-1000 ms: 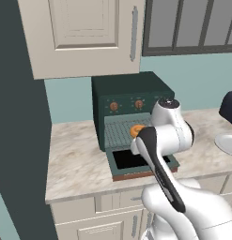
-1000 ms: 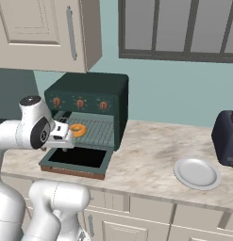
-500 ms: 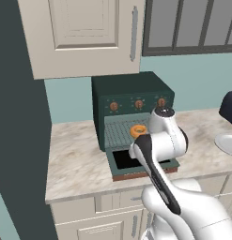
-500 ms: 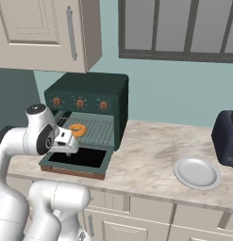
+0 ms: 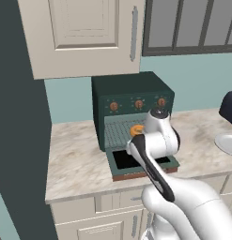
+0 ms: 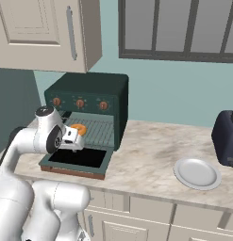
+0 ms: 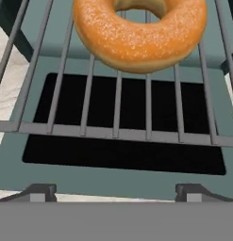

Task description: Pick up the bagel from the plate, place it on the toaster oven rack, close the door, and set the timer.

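The orange-brown bagel (image 7: 139, 33) lies flat on the pale wire toaster oven rack (image 7: 85, 108), near its front; it also shows as the bagel (image 6: 79, 128) and the bagel (image 5: 135, 130) in the base views. My gripper (image 7: 117, 193) hangs open just in front of and above the rack, apart from the bagel, with nothing between its fingertips (image 7: 40, 192). The dark green door (image 6: 106, 162) is folded down flat, its black window (image 7: 122, 141) below the rack. The white plate (image 6: 197, 172) sits bare on the counter to the right.
The green toaster oven (image 6: 89, 94) carries three orange knobs (image 6: 79, 103) above its opening. A dark toaster (image 6: 225, 138) stands beyond the plate. Cream wall cabinets (image 5: 84, 33) hang over the oven. A dark wall (image 5: 19, 140) bounds the counter's left end.
My hand has moved forward and a little down toward the oven opening, jaws staying open. The bagel rests where it was on the rack.
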You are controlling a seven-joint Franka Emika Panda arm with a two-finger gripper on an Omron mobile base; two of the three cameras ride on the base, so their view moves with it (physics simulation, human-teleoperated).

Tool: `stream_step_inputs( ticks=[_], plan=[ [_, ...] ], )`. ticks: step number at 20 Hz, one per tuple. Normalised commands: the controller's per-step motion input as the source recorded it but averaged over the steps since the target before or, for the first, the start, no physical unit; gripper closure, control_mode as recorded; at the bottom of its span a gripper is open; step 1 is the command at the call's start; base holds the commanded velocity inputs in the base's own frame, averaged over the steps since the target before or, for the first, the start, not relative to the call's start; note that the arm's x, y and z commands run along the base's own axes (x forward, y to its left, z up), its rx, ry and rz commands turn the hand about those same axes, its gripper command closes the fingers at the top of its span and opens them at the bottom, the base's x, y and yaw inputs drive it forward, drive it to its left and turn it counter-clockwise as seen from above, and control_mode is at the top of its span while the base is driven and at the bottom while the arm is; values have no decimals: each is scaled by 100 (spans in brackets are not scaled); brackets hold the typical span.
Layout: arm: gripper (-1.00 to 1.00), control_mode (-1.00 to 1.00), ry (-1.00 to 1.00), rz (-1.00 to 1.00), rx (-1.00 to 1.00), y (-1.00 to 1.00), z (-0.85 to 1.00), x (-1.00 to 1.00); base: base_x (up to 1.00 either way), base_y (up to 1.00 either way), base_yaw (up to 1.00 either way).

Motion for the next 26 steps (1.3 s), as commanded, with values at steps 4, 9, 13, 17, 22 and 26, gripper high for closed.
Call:
stream_step_inputs(
  ticks=[4,9,13,17,22,26],
  plan=[
    [-100,-100,0,0,0,0,-1,55,0,0,0],
    [-100,-100,0,0,0,0,0,56,0,0,0],
    [-100,-100,0,0,0,0,0,57,0,0,0],
    [-100,-100,0,0,0,0,0,67,0,0,0],
    [-100,-100,0,0,0,0,0,64,0,0,0],
    [-100,-100,0,0,0,0,0,56,0,0,0]
  ],
)
